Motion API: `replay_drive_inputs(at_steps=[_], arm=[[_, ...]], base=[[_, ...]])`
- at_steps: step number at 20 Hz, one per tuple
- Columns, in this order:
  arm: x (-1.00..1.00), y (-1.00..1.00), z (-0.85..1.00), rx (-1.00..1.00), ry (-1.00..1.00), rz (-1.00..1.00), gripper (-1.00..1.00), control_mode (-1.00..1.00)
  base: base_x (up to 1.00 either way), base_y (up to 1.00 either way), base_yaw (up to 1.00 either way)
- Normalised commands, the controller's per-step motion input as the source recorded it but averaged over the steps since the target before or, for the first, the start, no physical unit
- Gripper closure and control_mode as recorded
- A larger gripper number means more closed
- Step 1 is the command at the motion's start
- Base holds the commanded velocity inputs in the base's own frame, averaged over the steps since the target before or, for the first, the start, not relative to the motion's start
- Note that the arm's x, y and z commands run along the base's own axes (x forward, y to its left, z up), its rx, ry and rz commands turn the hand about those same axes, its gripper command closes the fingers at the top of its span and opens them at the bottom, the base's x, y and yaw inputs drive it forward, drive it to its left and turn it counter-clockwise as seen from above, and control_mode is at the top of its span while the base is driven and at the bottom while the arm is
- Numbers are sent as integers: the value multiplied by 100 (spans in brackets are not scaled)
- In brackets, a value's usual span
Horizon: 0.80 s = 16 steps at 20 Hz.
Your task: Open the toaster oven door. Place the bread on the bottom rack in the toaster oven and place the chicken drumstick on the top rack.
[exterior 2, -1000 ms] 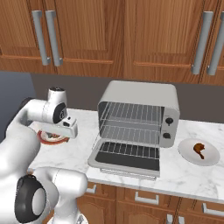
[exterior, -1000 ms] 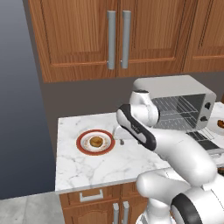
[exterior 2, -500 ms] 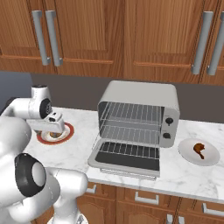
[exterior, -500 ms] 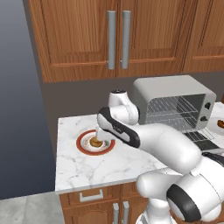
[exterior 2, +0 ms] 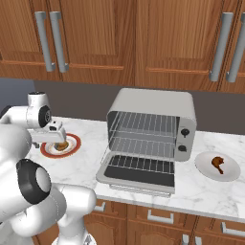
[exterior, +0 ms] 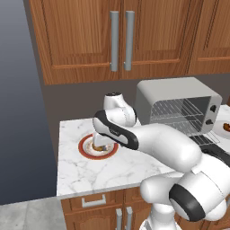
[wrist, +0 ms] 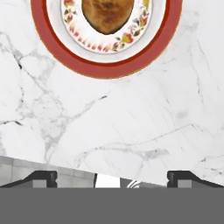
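The bread point(wrist: 107, 13) is a brown piece on a red-rimmed plate point(wrist: 105, 72) at the left of the counter; the bread point(exterior 2: 61, 146) and plate point(exterior: 85, 150) also appear in both base views. My gripper point(wrist: 111, 179) hovers just above the plate's near edge, open, with its fingertips point(wrist: 41, 177) wide apart and nothing between them. From the base views the gripper point(exterior: 101, 142) point(exterior 2: 56, 138) points down over the plate. The toaster oven point(exterior 2: 153, 127) has its door point(exterior 2: 139, 171) folded down, both racks bare. The chicken drumstick point(exterior 2: 218, 163) lies on a white plate point(exterior 2: 230, 172) to the oven's right.
Wooden wall cabinets point(exterior: 121, 36) hang above the counter. The marble counter point(exterior: 90, 173) ends at its left edge beside a dark wall. The toaster oven point(exterior: 179, 105) stands just right of my arm, its open door point(exterior: 205, 140) jutting toward the counter's front.
My arm swung left, away from the open oven, and dropped the gripper down over the bread plate. The oven, bread and drumstick stayed put.
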Motion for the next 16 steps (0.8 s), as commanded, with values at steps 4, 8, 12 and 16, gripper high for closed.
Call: replay_drive_inputs(at_steps=[4, 8, 12, 16], arm=[[9, 17, -18, -1, 0, 11, -100, -100], [35, 8, -18, -1, -2, 10, -100, -100], [63, 11, -24, -4, -9, 6, -100, -100], [61, 30, -29, -2, -5, 1, -100, -100]], base=[[0, 0, 0], [0, 0, 0], [0, 0, 0], [0, 0, 0]])
